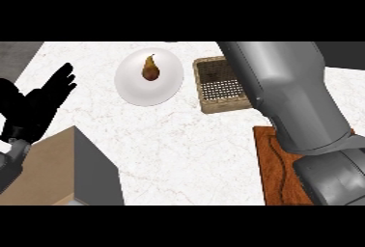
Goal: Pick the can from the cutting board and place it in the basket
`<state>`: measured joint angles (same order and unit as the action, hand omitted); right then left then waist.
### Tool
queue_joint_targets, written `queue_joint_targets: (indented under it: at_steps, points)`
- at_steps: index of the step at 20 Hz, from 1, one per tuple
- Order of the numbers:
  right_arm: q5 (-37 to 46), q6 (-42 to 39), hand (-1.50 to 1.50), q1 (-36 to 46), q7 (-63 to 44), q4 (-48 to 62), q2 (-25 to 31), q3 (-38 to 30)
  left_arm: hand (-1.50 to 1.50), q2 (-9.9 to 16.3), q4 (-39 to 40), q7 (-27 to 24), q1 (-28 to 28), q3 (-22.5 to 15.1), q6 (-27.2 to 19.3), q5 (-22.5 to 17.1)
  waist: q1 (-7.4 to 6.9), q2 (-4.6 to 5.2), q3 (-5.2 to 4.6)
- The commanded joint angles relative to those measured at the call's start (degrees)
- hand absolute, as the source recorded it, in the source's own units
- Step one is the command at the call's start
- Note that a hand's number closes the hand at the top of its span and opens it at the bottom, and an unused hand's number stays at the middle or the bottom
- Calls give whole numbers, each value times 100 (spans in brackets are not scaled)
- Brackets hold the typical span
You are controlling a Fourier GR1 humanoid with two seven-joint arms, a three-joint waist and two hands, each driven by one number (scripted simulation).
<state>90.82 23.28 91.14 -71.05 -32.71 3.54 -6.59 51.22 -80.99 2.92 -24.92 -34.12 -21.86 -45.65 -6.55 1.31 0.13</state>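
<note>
Can hidden; basket (222, 86) at 1 o'clock, cutting board (274, 166) at 4 o'clock. Placement unconfirmed. Left hand (39, 103) spread at 9 o'clock; right hand unseen, state unknown.

The left hand (35, 103) is matte black, on a grey wrist; the right forearm (292, 91) is smooth glossy grey, in jointed segments.
</note>
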Motion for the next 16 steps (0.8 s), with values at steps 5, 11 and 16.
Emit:
queue_joint_targets:
  at_steps: [5, 11, 16]
  points:
    - [764, -435, 150, 590, -1417, 430, -146, -698, 0, -410, 224, -231, 202, -40, -233, -48, 226, 10, -69]
    - [1287, -121, 150, 314, -1418, 394, -343, -1131, 0, -330, 218, -372, 343, -37, -188, -157, 270, 4, -57]
    - [1607, 149, 150, -85, -1416, 302, -348, -1425, 0, -296, 315, -552, 425, 34, -68, -236, 308, 13, -51]
